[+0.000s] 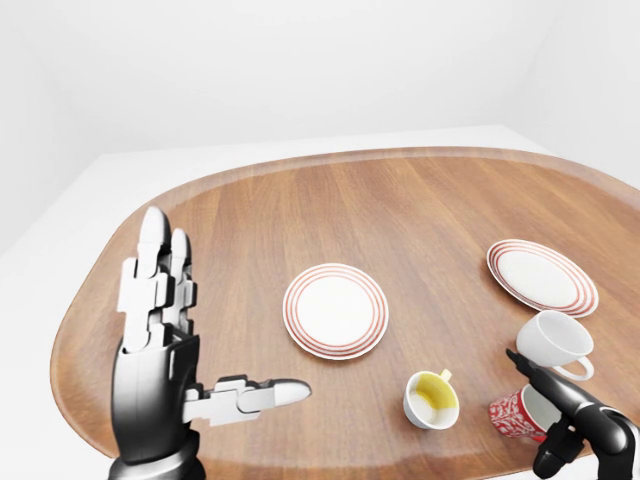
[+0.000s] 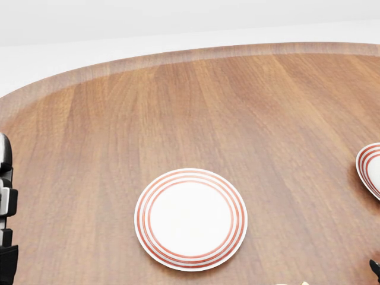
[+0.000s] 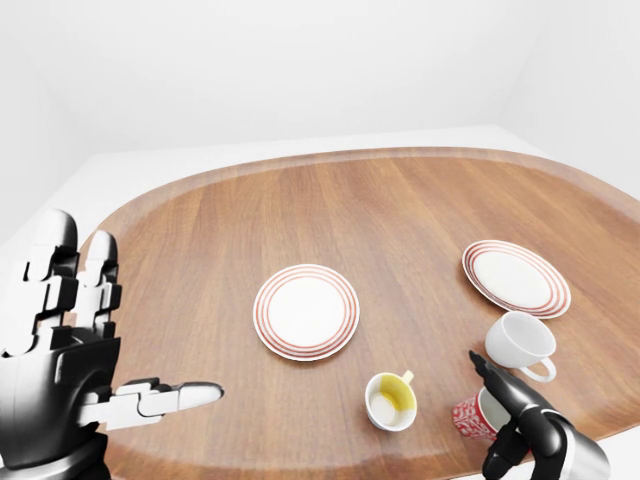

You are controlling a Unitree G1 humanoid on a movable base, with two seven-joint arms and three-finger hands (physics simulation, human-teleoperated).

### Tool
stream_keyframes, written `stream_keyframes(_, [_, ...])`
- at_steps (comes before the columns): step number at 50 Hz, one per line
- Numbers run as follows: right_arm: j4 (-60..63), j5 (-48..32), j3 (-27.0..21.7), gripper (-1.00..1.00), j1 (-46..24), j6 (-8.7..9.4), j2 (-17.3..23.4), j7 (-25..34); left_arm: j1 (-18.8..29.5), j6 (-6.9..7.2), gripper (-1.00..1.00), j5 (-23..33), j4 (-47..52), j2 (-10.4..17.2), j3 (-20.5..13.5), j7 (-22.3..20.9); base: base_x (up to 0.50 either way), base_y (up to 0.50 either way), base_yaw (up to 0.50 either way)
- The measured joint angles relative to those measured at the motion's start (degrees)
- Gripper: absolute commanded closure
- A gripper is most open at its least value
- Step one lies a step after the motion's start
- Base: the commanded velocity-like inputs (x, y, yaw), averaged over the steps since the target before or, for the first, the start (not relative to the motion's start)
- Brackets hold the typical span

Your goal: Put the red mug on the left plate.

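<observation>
The red patterned mug [image 1: 510, 414] sits tilted near the table's bottom right edge in the left-eye view. My right hand [image 1: 530, 412] reaches over it, one finger stretched straight above the mug and another curled below it; the fingers stand about the mug without closing. The left plate [image 1: 335, 310], white with red rings, lies at the table's middle, also in the head view [image 2: 190, 218]. My left hand [image 1: 200, 320] is raised at the left, open and empty, fingers up and thumb pointing right.
A second red-ringed plate [image 1: 542, 276] lies at the right. A white mug [image 1: 555, 340] stands just above the red mug. A white mug with a yellow inside [image 1: 432, 398] stands between the red mug and the left plate. All rest on the oval wooden table [image 1: 400, 200].
</observation>
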State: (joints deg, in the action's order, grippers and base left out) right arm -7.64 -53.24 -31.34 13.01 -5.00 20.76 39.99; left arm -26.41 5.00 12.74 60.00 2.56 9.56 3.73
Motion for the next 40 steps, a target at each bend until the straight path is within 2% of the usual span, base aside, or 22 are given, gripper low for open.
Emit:
stream_keyframes(5, [-0.9,0.02,-0.18,-1.0,-0.25,0.0,0.66,0.0,0.17,0.0,-1.0,0.19,0.0,0.15,0.27,0.18,0.0,0.0,0.0])
stream_keyframes(6, [-1.02,-0.03,-0.19,-0.78,-0.28,0.0,0.76,0.0,0.19,0.0,-1.0,0.22,0.0,0.18,0.31,0.2,0.0,0.0,0.0])
stream_keyframes(7, [-0.79,-0.13,-0.24,-0.78,-0.33,0.0,0.89,0.01,0.21,0.0,-1.0,0.25,0.0,0.19,0.35,0.23,0.0,0.0,0.0])
stream_keyframes(8, [-0.71,-0.15,-0.24,0.91,-0.38,0.0,0.97,0.01,0.23,0.0,-1.0,0.28,0.0,0.21,0.38,0.24,0.0,0.0,0.0])
stream_keyframes(9, [-0.51,-0.17,-0.28,1.0,-0.42,0.0,1.04,0.01,0.24,0.0,-1.0,0.3,0.0,0.22,0.4,0.26,0.0,0.0,0.0])
stream_keyframes(32, [-3.59,-2.18,0.31,1.0,0.18,0.0,1.51,0.01,0.05,0.0,-1.0,0.6,0.0,0.06,0.43,0.2,0.0,0.0,0.0])
stream_keyframes(40, [7.9,-1.19,-3.2,1.0,-3.35,0.0,3.38,0.0,0.04,0.0,-1.0,0.73,0.0,0.13,0.64,0.29,0.0,0.0,0.0])
